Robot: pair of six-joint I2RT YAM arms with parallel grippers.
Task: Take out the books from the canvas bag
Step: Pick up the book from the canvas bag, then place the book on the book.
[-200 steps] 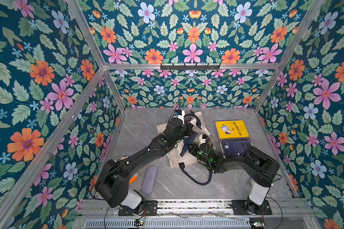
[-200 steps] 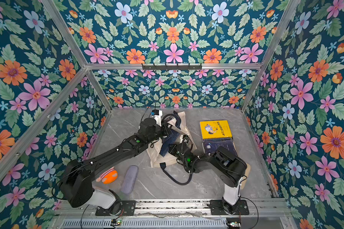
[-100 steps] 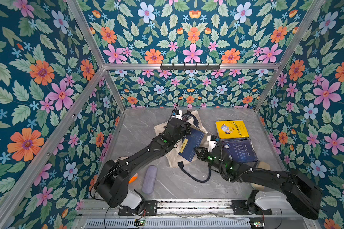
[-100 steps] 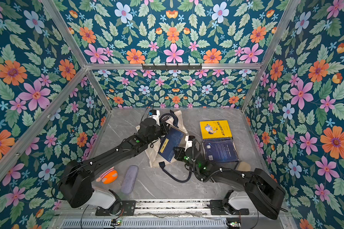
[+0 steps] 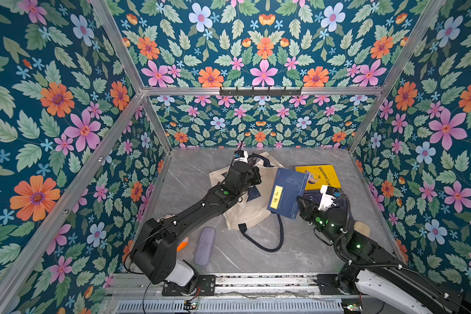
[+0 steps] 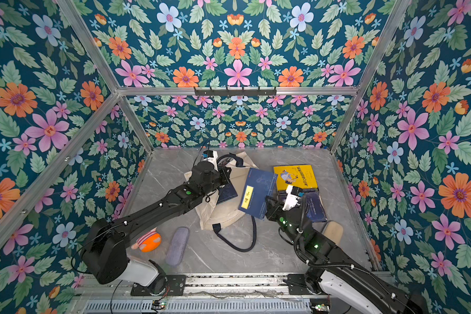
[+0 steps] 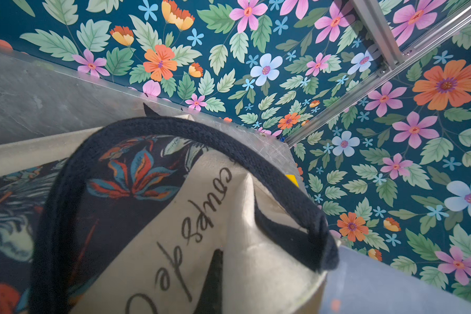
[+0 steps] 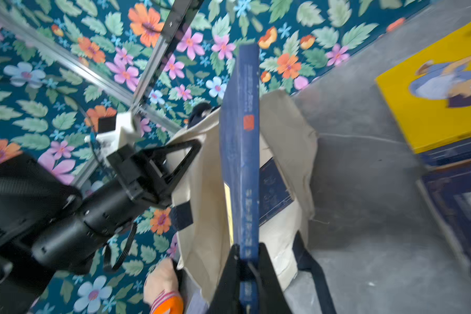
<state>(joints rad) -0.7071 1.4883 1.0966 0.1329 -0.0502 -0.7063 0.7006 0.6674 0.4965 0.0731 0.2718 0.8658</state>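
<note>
The right fingers [image 8: 229, 271] pinch a navy book [image 5: 286, 193], holding it tilted just right of the canvas bag [image 5: 245, 214]. The left fingers [image 5: 256, 175] are closed on the bag's cloth.

Three navy books [image 5: 284, 193], one yellow book [image 5: 320, 175], one canvas bag [image 5: 245, 214], one lilac pouch [image 5: 204, 246], one orange plush toy [image 6: 148, 240]

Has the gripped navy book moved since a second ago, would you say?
Yes: the navy book has shifted from the bag toward the yellow book.

Top views high overhead (near-identical), wrist views close, sharing canvas bag [image 7: 256, 258]
</note>
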